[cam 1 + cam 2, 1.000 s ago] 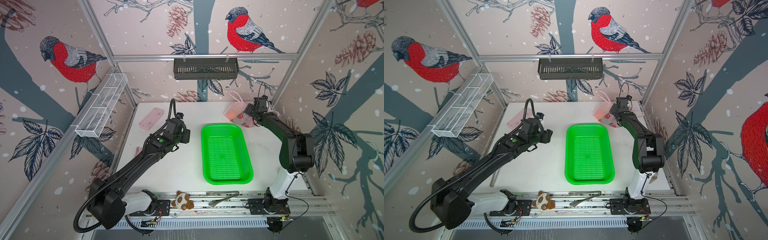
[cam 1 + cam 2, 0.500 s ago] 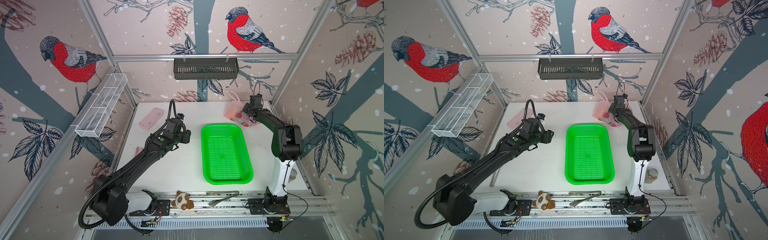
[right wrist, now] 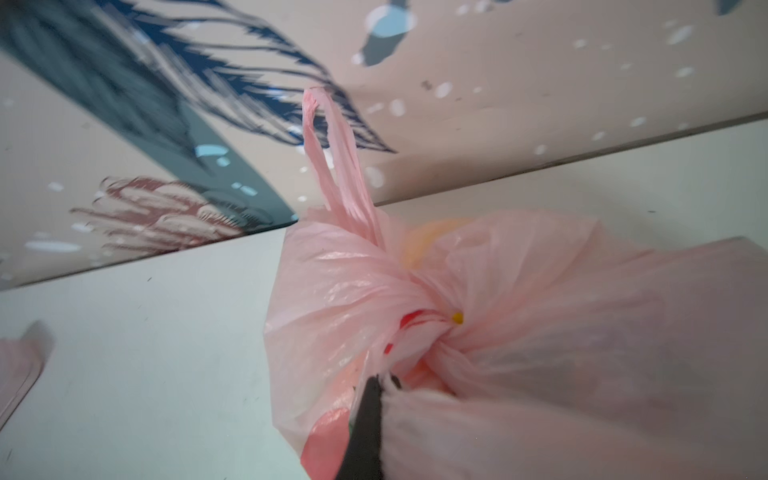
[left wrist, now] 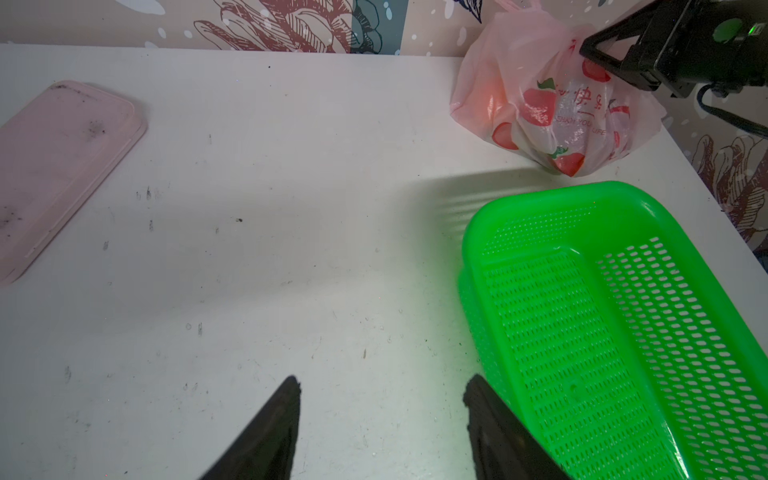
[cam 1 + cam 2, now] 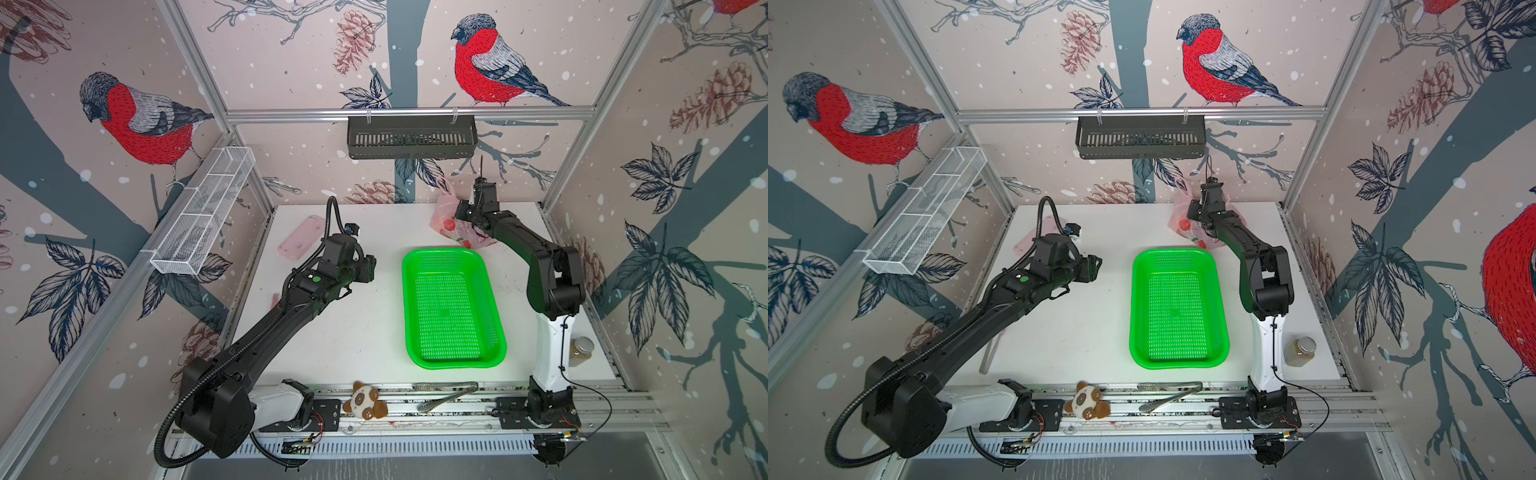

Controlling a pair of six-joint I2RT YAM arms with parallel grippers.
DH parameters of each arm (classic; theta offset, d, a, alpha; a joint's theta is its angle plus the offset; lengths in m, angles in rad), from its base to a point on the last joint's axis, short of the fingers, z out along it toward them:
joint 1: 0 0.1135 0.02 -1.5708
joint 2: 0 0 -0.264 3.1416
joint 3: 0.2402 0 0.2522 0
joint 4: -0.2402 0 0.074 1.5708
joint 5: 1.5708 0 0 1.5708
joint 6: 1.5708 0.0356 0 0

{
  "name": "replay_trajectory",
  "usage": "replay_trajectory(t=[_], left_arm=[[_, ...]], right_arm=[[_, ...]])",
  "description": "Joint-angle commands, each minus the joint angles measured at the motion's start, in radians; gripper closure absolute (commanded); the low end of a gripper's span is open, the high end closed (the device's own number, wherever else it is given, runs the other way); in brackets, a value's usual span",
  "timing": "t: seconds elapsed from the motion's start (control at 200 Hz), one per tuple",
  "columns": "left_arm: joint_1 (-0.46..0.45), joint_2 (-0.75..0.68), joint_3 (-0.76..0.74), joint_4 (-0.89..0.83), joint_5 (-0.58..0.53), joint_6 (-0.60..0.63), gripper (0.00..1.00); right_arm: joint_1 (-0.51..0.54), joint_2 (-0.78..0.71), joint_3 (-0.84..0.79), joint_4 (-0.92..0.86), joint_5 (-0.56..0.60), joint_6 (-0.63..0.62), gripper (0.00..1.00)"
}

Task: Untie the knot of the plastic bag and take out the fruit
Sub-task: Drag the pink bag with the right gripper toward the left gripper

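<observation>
The plastic bag, pale pink with red fruit prints, sits at the back right of the table. In the right wrist view its knot is a bunched twist, with one handle loop standing up from it. My right gripper is shut on bag film just beside the knot, which drapes over one finger. The fruit is mostly hidden; a yellow-orange shape glows through the film. My left gripper hovers open and empty left of the basket.
A green slotted basket lies mid-table, in front of the bag. A flat pink case lies at the back left. A plush toy and metal tongs rest on the front rail, a jar at the right edge.
My right gripper has closed on the bag film, and its arm has reached further back with the elbow raised. The left arm has barely moved.
</observation>
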Motion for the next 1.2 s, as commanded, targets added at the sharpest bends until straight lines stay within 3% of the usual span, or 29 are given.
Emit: replay_trajectory(t=[0.0, 0.3, 0.535, 0.72, 0.906, 1.196], left_arm=[[0.003, -0.019, -0.005, 0.015, -0.007, -0.027, 0.36], [0.011, -0.133, -0.003, -0.089, -0.097, -0.085, 0.35], [0.085, -0.262, -0.031, -0.177, -0.103, -0.153, 0.33], [0.174, -0.326, -0.060, -0.199, -0.046, -0.164, 0.33], [0.221, -0.343, -0.066, -0.201, -0.006, -0.159, 0.32], [0.232, -0.294, -0.056, -0.161, 0.066, -0.145, 0.32]], right_arm=[[0.057, 0.007, 0.024, 0.017, -0.100, -0.033, 0.97], [0.250, 0.020, 0.072, 0.007, -0.201, -0.079, 0.97], [0.414, 0.007, 0.065, 0.011, -0.248, -0.095, 0.96], [0.537, -0.050, -0.025, 0.025, -0.256, -0.112, 0.96], [0.624, -0.196, -0.239, 0.091, -0.221, -0.107, 0.93], [0.666, -0.400, -0.477, 0.086, -0.075, -0.112, 0.66]])
